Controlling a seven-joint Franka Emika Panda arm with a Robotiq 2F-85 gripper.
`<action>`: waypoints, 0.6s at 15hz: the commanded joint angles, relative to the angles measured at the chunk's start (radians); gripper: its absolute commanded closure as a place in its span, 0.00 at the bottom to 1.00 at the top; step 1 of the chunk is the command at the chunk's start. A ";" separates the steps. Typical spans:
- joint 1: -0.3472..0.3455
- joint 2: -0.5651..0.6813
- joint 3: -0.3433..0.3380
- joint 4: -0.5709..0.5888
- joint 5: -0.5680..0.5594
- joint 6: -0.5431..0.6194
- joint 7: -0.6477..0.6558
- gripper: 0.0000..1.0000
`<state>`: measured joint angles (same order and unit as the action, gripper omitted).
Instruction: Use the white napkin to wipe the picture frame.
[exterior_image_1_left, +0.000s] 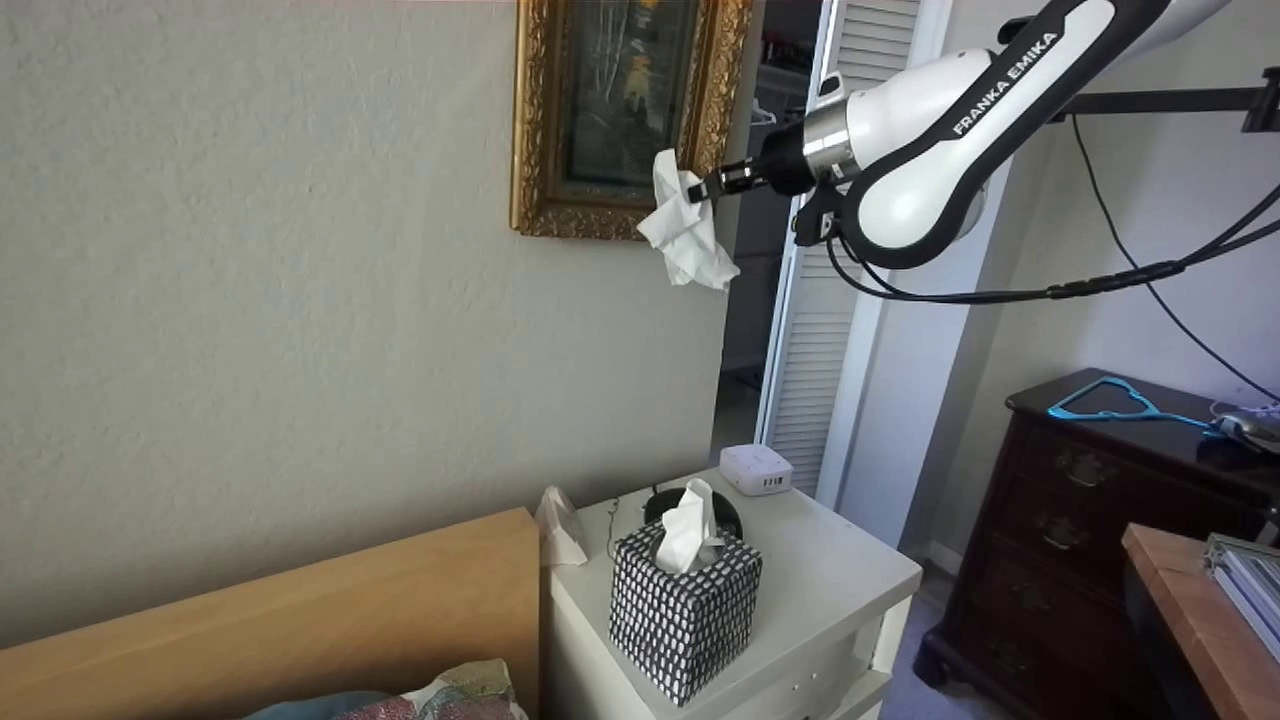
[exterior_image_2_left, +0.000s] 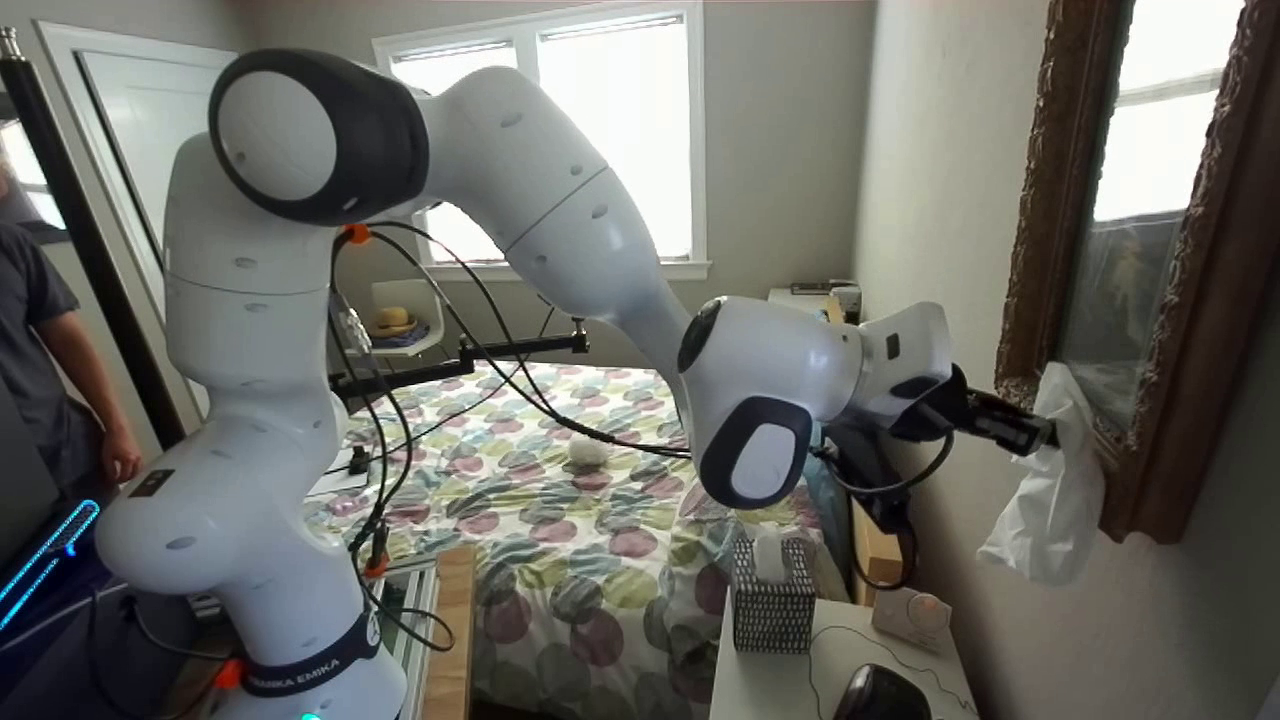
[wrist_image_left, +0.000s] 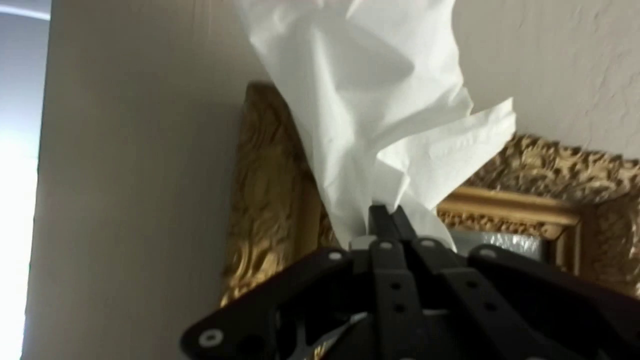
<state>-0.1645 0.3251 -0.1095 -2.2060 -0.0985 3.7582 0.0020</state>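
Note:
The white napkin (exterior_image_1_left: 690, 240) hangs crumpled from my gripper (exterior_image_1_left: 697, 192), whose fingers are closed on it. In an exterior view it overlaps the lower right corner of the gold picture frame (exterior_image_1_left: 533, 120), which hangs on the wall. Seen from another angle, the napkin (exterior_image_2_left: 1050, 520) lies against or just in front of the lower part of the picture frame (exterior_image_2_left: 1035, 200); I cannot tell whether they touch. In the wrist view the napkin (wrist_image_left: 355, 90) spreads out beyond the fingertips of my gripper (wrist_image_left: 391, 212) and hides part of the frame's corner (wrist_image_left: 265, 190).
Below stands a white nightstand (exterior_image_1_left: 820, 560) bearing a patterned tissue box (exterior_image_1_left: 685, 610) and a small white device (exterior_image_1_left: 756, 468). A wooden headboard (exterior_image_1_left: 400, 590) runs along the wall. A bed (exterior_image_2_left: 600, 540) lies behind the arm, and a person (exterior_image_2_left: 50, 350) stands at the side.

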 joint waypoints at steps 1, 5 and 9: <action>-0.053 -0.052 0.045 -0.057 -0.114 -0.173 0.084 1.00; -0.144 -0.091 0.137 -0.081 -0.224 -0.432 0.127 1.00; -0.322 -0.099 0.368 -0.084 -0.158 -0.685 0.054 1.00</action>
<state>-0.3685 0.2611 0.1140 -2.2621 -0.2911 3.2149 0.0949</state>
